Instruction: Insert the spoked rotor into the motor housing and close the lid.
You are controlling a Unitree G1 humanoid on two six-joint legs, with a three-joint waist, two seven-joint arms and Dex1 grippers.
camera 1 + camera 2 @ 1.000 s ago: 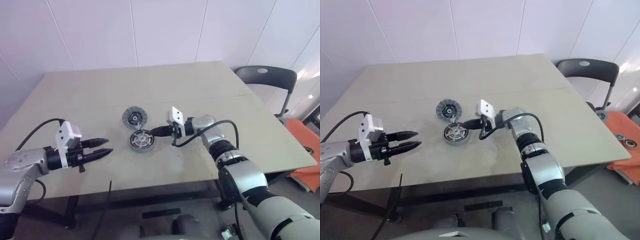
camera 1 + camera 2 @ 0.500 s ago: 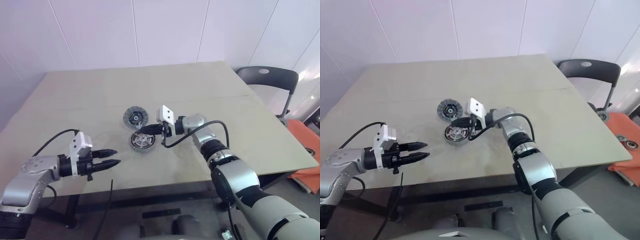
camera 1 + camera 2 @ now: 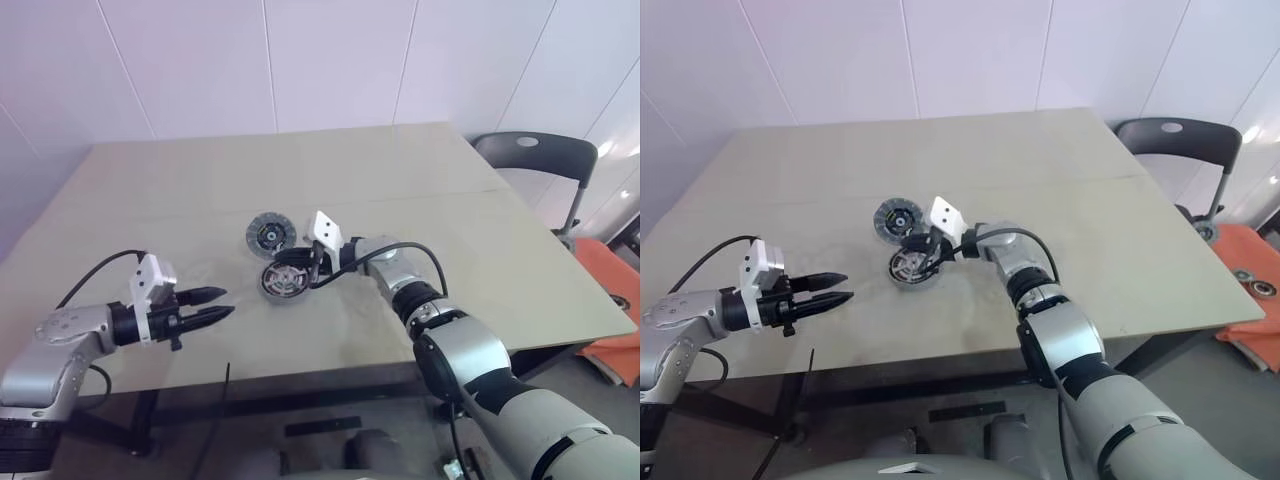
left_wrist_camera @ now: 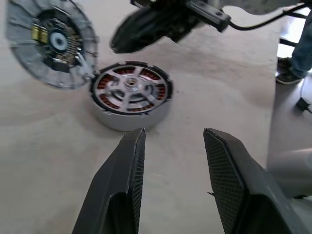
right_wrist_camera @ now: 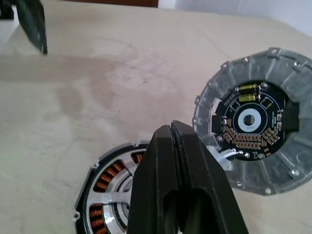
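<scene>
One short round silver-rimmed metal motor housing with copper-red windings (image 4: 130,97) stands on the one beige tabletop (image 3: 430,190). One silver-white spoked metal rotor (image 4: 130,87) sits in it. One flat round grey lid with a dark centre (image 3: 270,233) lies alongside. One dark grey chair (image 3: 530,158) stands past the tabletop's edge.

bright even indoor light, soft faint shadows on the counter (image 3: 400,180), right gripper (image 4: 141,34) blurry in left wrist view, otherwise pretty sharp

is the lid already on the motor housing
No, the lid lies flat on the table beside the motor housing, whose top is uncovered.
</scene>
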